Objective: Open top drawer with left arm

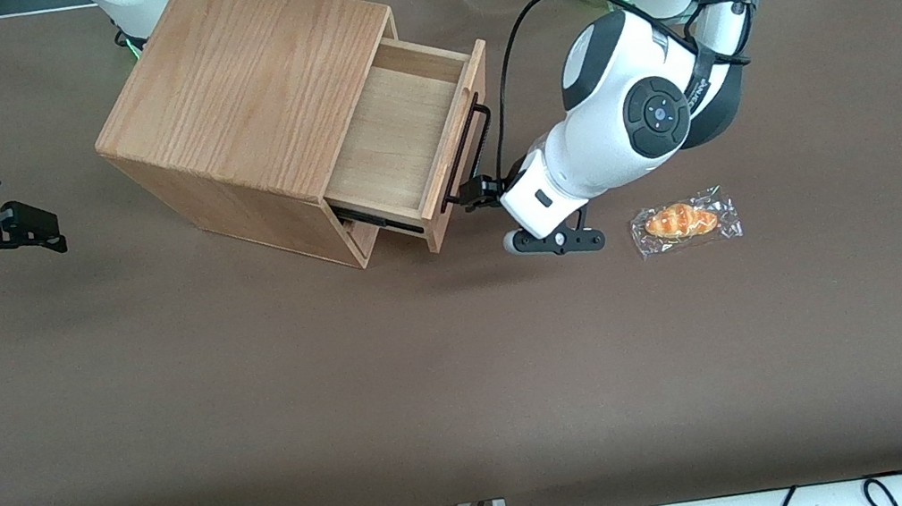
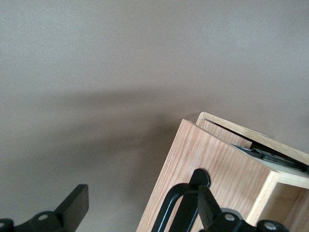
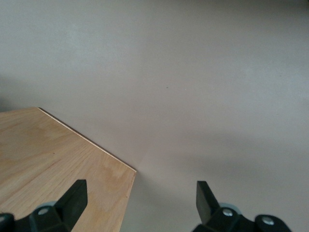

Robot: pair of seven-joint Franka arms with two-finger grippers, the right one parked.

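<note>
The oak cabinet stands on the brown table, turned at an angle. Its top drawer is pulled well out, showing pale plywood inside. The long black bar handle runs along the drawer front. My left arm's gripper is at the handle's end nearer the front camera, at the drawer front's lower corner. In the left wrist view the gripper is open wide. The handle's end lies between the fingers, right beside one finger. The other finger is well off over the table.
A bread roll in clear wrap lies on the table close to my left arm's wrist, toward the working arm's end. Black cables run above the table near the arm's base. A lower compartment shows beneath the drawer.
</note>
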